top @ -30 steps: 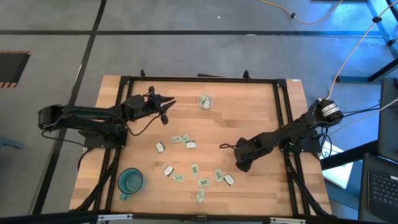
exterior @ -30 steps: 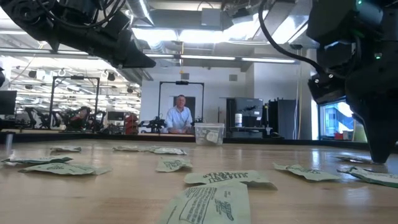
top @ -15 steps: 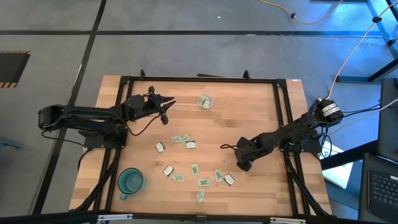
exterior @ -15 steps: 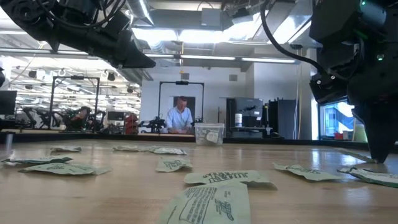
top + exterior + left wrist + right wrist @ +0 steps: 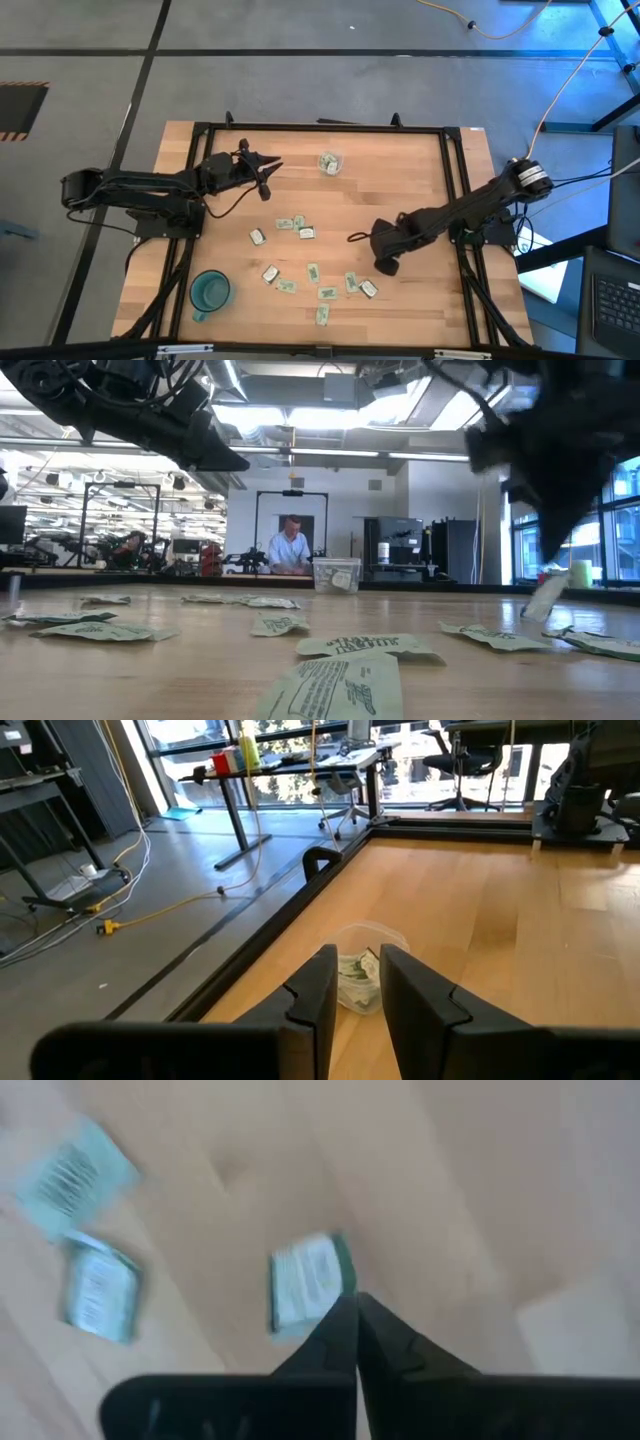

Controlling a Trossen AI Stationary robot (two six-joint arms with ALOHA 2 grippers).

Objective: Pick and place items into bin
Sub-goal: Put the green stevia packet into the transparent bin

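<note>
Several small pale green and white packets lie flat on the wooden table, mostly in its near middle; in the low view they show as packets. The clear bin stands at the far middle with a few packets inside. My right gripper is right of the scattered packets, shut on one packet. My left gripper hovers left of the bin, open and holding nothing; its wrist view looks at the bin. My right gripper pinches one edge of the pale packet between its two fingertips, coming from above and pointing down. The packet hangs tilted below the fingers. Its lower end is close to the table; whether it is clear I cannot tell.
A teal cup stands at the near left corner. A dark frame runs around the table's edges. Bare wood lies between the bin and the right arm. A person sits beyond the far edge.
My right gripper has shut on a packet on the table, then risen a little and gone slightly toward the table's left edge. The packet has come up off the wood with it and now hangs tilted.
</note>
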